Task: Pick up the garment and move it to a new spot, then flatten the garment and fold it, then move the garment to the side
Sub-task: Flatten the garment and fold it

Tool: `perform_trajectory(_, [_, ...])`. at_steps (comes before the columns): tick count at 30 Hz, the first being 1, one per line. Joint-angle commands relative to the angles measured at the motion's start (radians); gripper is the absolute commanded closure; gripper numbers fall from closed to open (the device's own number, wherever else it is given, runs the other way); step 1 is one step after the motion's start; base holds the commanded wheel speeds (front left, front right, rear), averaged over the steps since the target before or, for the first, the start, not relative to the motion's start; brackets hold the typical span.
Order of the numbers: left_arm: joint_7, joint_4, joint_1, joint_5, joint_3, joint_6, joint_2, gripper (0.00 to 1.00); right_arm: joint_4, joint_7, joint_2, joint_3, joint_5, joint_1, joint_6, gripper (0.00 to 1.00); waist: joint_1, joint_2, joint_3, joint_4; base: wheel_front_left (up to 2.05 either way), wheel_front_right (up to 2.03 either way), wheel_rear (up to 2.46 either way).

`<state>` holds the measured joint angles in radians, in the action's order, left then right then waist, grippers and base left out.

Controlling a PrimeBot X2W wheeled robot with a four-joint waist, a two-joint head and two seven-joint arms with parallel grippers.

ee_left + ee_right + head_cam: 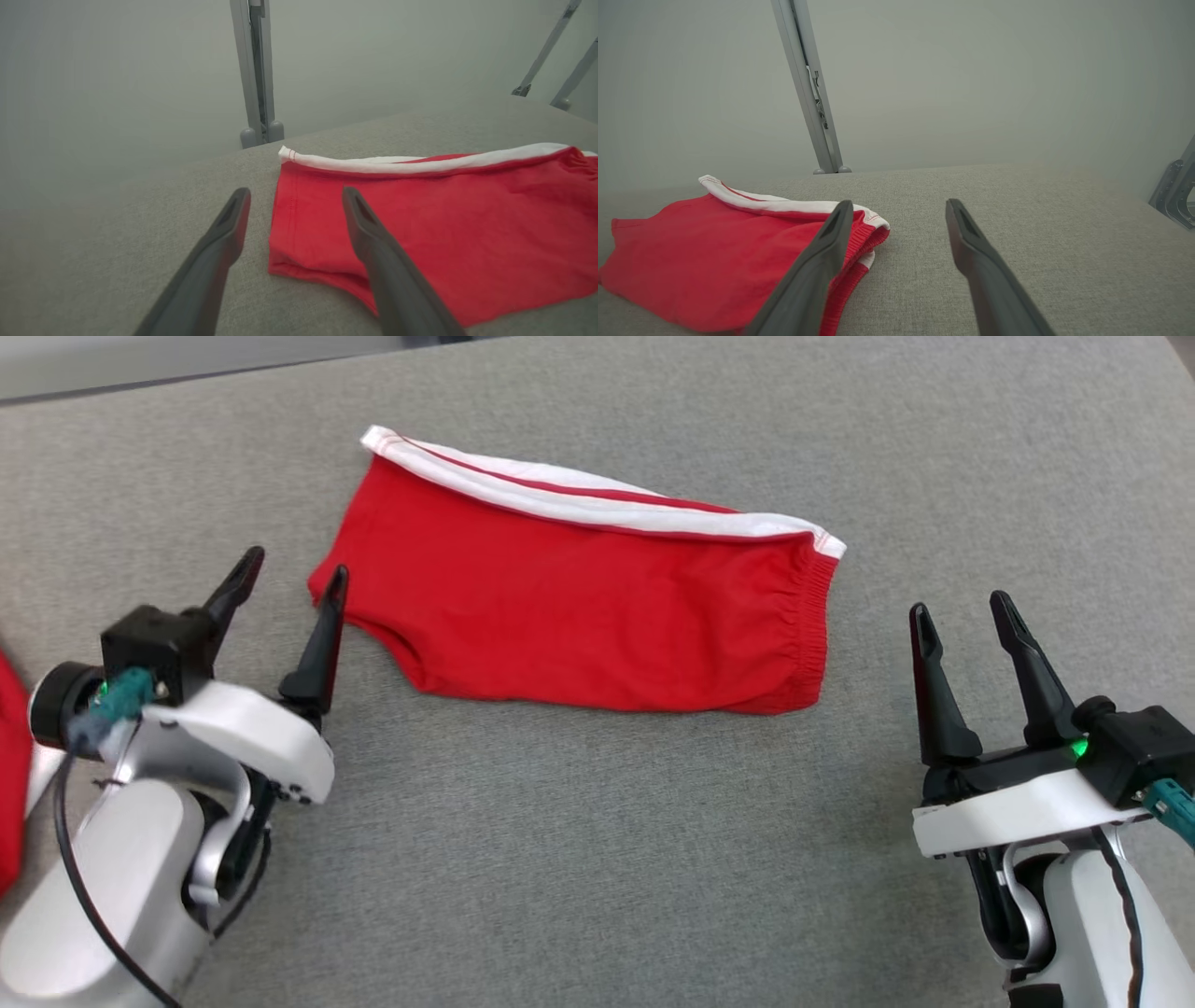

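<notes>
The garment [579,597] is a pair of red shorts with white side stripes, lying folded and flat on the grey cloth table [597,859]. My left gripper [294,569] stands open just off its left edge, holding nothing. In the left wrist view the garment [444,233] lies under and beyond the right finger of my left gripper [294,196]. My right gripper [962,602] is open to the right of the elastic waistband, apart from it. The right wrist view has the garment [714,261] to the left of my right gripper [899,207].
Another red cloth [11,775] shows at the far left edge of the head view. A metal frame post [254,74] rises behind the table's far edge, and the same post [808,88] appears in the right wrist view. More frame struts [546,51] stand at the right.
</notes>
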<state>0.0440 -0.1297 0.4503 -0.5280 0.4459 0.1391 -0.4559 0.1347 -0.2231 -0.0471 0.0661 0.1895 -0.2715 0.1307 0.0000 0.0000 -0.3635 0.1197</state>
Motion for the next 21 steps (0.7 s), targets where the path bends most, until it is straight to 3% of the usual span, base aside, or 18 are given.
perform_trajectory(1, [-0.003, -0.02, 0.025, -0.012, -0.004, -0.012, -0.002, 0.0, -0.001, -0.003, -0.006, -0.003, 0.009, -0.011, 0.0, 0.0, 0.0, 0.0, -0.018, 0.021, 0.0, 0.0, 0.0])
perform_trajectory(3, [-0.027, -0.086, 0.065, -0.042, 0.002, -0.056, 0.01, 0.0, 0.004, -0.007, -0.006, 0.008, 0.016, -0.015, 0.0, 0.0, 0.0, 0.0, -0.032, 0.043, 0.0, 0.0, 0.0])
perform_trajectory(12, [-0.197, -0.389, 0.183, -0.14, 0.012, -0.155, 0.021, 0.0, 0.038, -0.028, -0.006, 0.019, 0.056, -0.021, 0.0, 0.0, 0.0, 0.0, -0.062, 0.109, 0.0, 0.0, 0.0])
perform_trajectory(13, [-0.21, -0.4, 0.183, -0.151, 0.014, -0.166, 0.022, 0.17, 0.041, -0.031, -0.006, 0.02, 0.062, -0.021, 0.0, 0.0, 0.0, 0.0, -0.062, 0.111, 0.0, 0.0, 0.0])
perform_trajectory(14, [-0.225, -0.408, 0.182, -0.16, 0.015, -0.173, 0.025, 0.67, 0.046, -0.033, -0.006, 0.02, 0.064, -0.021, 0.0, 0.0, 0.0, 0.0, -0.061, 0.112, 0.0, 0.0, 0.0])
perform_trajectory(15, [-0.24, -0.414, 0.181, -0.167, 0.018, -0.179, 0.026, 1.0, 0.05, -0.035, -0.006, 0.019, 0.071, -0.021, 0.0, 0.0, 0.0, 0.0, -0.061, 0.113, 0.0, 0.0, 0.0])
perform_trajectory(21, [-0.307, -0.407, 0.163, -0.193, 0.035, -0.192, 0.02, 1.0, 0.061, -0.04, -0.006, 0.023, 0.091, -0.025, 0.0, 0.0, 0.0, 0.0, -0.047, 0.106, 0.0, 0.0, 0.0])
